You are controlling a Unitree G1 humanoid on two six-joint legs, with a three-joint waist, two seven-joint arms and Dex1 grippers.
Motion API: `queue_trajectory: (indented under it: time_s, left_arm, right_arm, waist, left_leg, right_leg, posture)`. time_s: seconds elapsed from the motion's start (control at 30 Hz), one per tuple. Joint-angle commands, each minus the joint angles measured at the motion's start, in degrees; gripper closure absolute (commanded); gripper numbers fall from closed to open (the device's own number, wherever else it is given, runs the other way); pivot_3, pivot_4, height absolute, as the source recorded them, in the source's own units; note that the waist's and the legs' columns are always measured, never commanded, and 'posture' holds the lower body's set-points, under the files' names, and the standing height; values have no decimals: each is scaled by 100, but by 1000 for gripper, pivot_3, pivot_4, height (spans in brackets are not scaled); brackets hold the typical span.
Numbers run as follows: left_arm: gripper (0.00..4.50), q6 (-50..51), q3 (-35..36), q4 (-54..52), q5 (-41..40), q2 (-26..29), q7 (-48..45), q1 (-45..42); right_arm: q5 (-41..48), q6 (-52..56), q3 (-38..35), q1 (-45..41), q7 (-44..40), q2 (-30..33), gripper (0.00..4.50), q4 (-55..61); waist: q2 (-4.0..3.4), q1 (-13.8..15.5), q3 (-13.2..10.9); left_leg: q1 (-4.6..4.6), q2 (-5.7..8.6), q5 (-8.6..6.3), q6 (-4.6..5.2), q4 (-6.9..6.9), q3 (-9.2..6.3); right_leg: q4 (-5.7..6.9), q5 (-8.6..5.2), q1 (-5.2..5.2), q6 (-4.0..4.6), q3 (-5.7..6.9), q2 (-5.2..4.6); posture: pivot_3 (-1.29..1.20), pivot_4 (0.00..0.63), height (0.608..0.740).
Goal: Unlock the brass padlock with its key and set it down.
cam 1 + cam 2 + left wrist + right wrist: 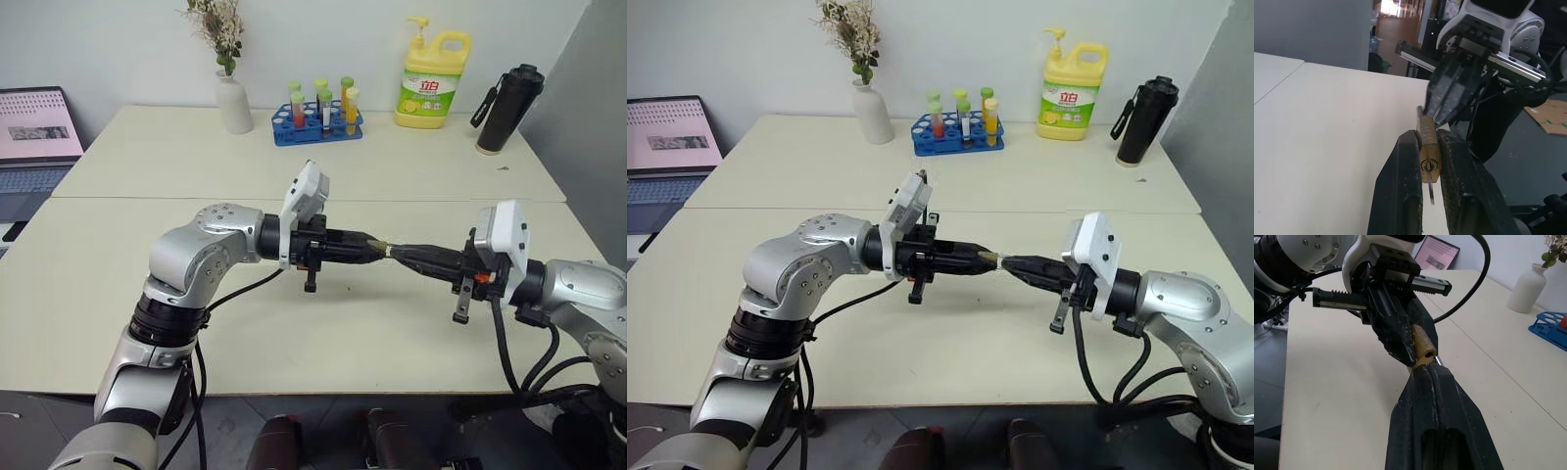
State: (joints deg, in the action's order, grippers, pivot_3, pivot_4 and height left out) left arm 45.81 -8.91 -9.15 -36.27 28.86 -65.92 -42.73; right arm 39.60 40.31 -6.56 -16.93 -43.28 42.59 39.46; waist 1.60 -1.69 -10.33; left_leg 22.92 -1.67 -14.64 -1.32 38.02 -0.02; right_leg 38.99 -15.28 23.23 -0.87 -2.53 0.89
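The small brass padlock (1428, 147) is clamped between my left gripper's two black fingers (1400, 196), above the table's middle. A silvery key (1429, 183) sticks out of its keyhole, on the end facing the left wrist. My left gripper (375, 247) points level toward the right arm. My right gripper (396, 252) meets it tip to tip, shut on the padlock's far end, where a sliver of the silvery shackle (1439, 361) shows beside the brass body (1422, 346).
Both arms hover over the cream table (294, 333). At the back stand a white vase with flowers (233, 98), a blue rack of test tubes (316, 122), a yellow detergent bottle (431, 83) and a black flask (507, 108). A laptop (37, 137) sits far left.
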Motion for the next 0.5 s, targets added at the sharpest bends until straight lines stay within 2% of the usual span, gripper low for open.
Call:
queue_trajectory:
  time_s: [0.03, 0.5]
  left_arm:
    - [4332, -23, 28, -246, -135, 43, -91, 25]
    - [4332, 54, 9, -453, -352, 252, -414, 164]
  right_arm:
    - [-71, -165, 43, -76, -51, 54, 4500, -57]
    - [-225, -422, 370, -69, -729, 342, 4500, -419]
  waist:
    - [0, 0, 0]
    - [0, -2, 0]
  left_leg:
    - [0, 0, 0, 0, 0, 0]
    - [0, -1, 0, 0, 0, 2]
  right_leg:
    - [0, 0, 0, 0, 0, 0]
    - [0, 0, 1, -1, 1, 1]
  posture:
    - [0, 150, 740]
    - [0, 150, 740]
